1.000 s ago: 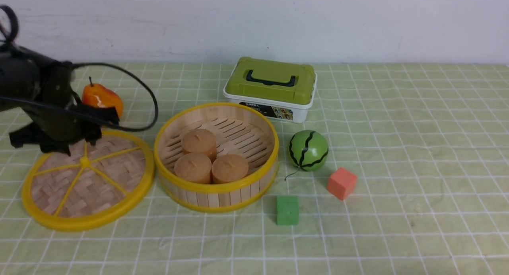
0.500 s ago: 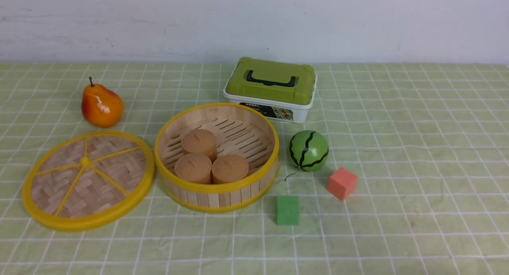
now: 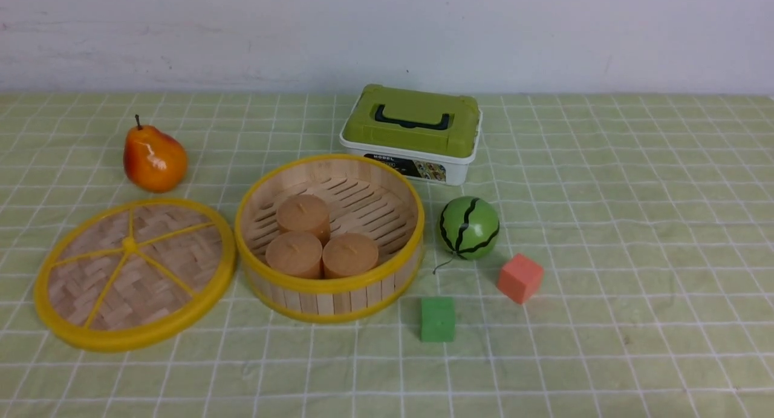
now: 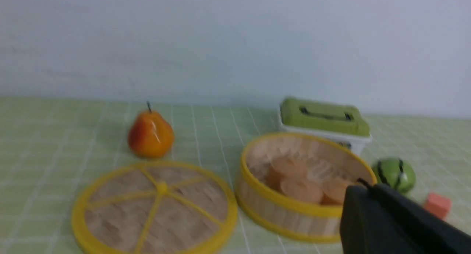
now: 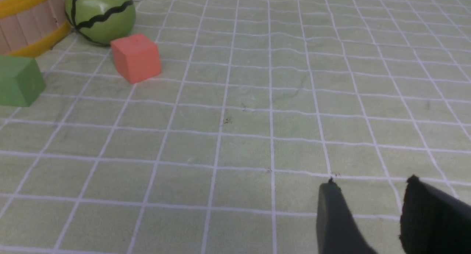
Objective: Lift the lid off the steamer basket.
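The lid (image 3: 134, 274), a woven disc with a yellow rim and spokes, lies flat on the checked cloth just left of the steamer basket (image 3: 329, 298). The basket stands uncovered and holds three brown cylinders (image 3: 323, 239). No gripper shows in the front view. In the blurred left wrist view my left gripper (image 4: 368, 188) has its fingers together and empty, held back from the lid (image 4: 154, 206) and the basket (image 4: 279, 213). In the right wrist view my right gripper (image 5: 371, 184) is open and empty over bare cloth, far from the basket (image 5: 25, 22).
An orange pear (image 3: 154, 158) sits behind the lid. A white box with an olive-green lid (image 3: 411, 133) stands behind the basket. A watermelon ball (image 3: 468, 227), a red cube (image 3: 520, 277) and a green cube (image 3: 436, 319) lie right of the basket.
My left arm, which hung over the lid's far edge a second ago, has drawn back out of the front view. The lid and basket have not moved.
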`<action>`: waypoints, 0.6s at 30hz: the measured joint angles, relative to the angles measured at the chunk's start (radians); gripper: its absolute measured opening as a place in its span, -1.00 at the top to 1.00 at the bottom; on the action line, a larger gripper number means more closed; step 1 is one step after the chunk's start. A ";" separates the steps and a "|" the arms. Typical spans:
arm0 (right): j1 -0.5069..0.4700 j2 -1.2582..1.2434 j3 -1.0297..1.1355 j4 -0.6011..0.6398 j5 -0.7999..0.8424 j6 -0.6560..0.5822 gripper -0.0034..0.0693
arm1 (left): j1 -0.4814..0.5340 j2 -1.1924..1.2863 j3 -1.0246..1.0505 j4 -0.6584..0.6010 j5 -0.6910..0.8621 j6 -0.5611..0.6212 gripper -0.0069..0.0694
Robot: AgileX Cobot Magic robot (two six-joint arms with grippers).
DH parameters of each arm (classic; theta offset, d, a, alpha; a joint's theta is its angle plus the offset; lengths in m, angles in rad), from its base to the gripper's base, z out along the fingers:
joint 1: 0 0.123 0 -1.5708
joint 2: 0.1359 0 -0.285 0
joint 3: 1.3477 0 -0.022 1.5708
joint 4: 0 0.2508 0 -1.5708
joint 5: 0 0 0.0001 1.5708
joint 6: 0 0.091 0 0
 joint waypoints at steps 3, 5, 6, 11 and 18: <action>0.000 0.000 0.000 0.000 -0.001 0.000 0.24 | 0.000 0.040 0.029 -0.078 0.042 0.009 0.85; 0.000 0.000 0.000 0.000 -0.001 0.000 0.24 | 0.000 0.073 0.035 -0.105 0.063 0.014 0.85; 0.000 0.000 0.000 0.000 -0.001 0.000 0.24 | 0.001 0.086 0.035 -0.102 0.065 0.014 0.85; 0.000 0.000 0.000 0.000 -0.001 0.000 0.24 | 0.001 0.092 0.036 -0.033 0.077 0.016 0.85; 0.000 0.000 0.000 0.000 -0.001 0.000 0.24 | 0.001 0.089 0.061 0.035 0.034 -0.005 0.85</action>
